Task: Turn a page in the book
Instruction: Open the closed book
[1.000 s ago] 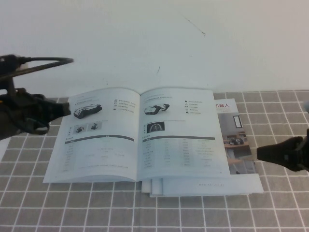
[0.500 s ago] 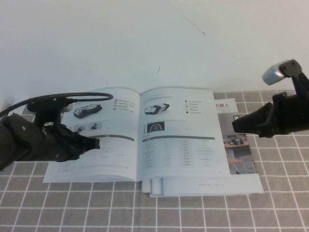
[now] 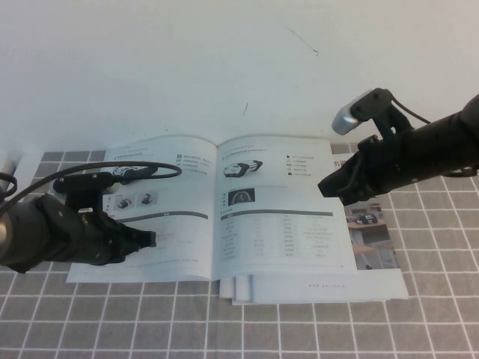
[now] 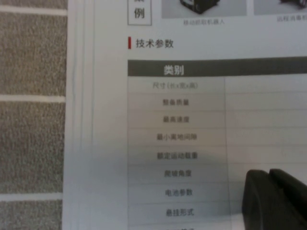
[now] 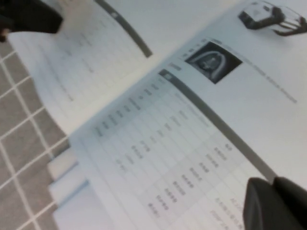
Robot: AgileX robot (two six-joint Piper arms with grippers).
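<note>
Right hand (image 3: 327,188) hangs over the outer edge of the book's (image 3: 217,209) right-hand page (image 3: 281,209), fingers together and holding nothing; the book lies open on the tiled table (image 3: 419,314), atop a magazine (image 3: 370,224). Left hand (image 3: 150,239) rests closed and empty on the left leaf, well placed to pin it. For a clean turn, I would catch only the top sheet's edge and lift gently.

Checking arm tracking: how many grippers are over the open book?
2. The left gripper sits low over the book's left-hand page; the right gripper is at the outer edge of the right-hand page. None hidden.
</note>
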